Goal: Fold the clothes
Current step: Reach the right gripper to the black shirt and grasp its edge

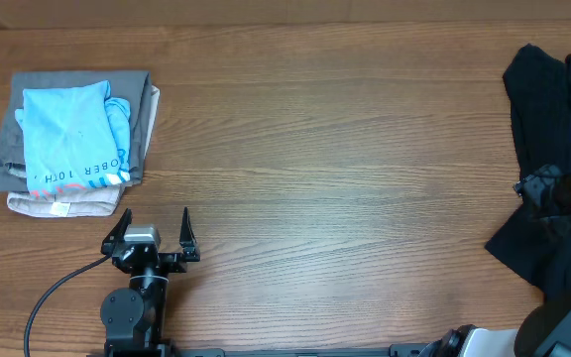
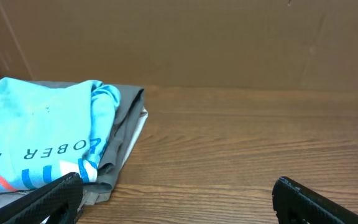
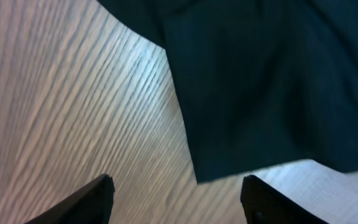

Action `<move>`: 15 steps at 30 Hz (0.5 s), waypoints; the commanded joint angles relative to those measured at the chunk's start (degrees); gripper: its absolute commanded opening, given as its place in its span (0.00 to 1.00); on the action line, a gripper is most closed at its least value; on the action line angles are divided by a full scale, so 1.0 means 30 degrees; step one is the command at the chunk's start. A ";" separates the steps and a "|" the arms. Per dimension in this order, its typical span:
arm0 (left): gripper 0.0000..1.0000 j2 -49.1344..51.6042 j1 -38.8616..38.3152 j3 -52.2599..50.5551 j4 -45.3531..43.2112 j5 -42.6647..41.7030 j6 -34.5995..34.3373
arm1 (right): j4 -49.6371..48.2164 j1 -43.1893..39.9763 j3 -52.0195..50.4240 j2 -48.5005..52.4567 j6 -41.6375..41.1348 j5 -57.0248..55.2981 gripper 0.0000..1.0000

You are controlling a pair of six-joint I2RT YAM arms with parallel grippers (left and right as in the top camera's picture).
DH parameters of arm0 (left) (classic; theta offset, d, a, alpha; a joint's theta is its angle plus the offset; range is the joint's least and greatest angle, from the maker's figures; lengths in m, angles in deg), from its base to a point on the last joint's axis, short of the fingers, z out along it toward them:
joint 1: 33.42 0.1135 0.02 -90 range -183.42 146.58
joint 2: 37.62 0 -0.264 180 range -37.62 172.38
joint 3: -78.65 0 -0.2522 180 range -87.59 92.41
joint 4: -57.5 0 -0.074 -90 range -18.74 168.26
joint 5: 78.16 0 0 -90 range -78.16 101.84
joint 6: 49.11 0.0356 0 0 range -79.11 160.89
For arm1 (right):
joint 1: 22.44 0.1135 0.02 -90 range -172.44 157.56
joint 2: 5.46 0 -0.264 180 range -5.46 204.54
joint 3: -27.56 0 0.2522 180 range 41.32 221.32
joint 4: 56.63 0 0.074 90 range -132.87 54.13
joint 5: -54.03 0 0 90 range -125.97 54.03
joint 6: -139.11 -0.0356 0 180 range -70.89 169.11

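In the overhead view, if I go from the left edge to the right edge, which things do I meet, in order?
light-blue shirt on top of the folded stack → left gripper → wooden table → black clothes

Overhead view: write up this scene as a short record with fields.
black clothes: unfolded heap, table's right edge
light-blue shirt: folded, atop grey and beige garments, far left
left gripper: open, empty, near the light-blue shirt
right gripper: open, over the black clothes' edge
table: wood
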 commanded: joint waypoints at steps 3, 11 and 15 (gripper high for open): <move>1.00 -0.0211 -0.0087 -0.0080 0.0007 -0.0015 0.0364 | -0.2980 -0.0073 -0.2871 0.0000 -0.0933 0.0372 0.70; 1.00 -0.0211 -0.0087 -0.0080 0.0007 -0.0015 0.0364 | -0.7038 -0.0073 -0.6411 0.0000 -0.1421 -0.1151 0.62; 1.00 -0.0211 -0.0087 -0.0080 0.0007 -0.0015 0.0364 | -0.8174 -0.0073 -0.7337 0.0000 -0.1413 -0.1231 0.62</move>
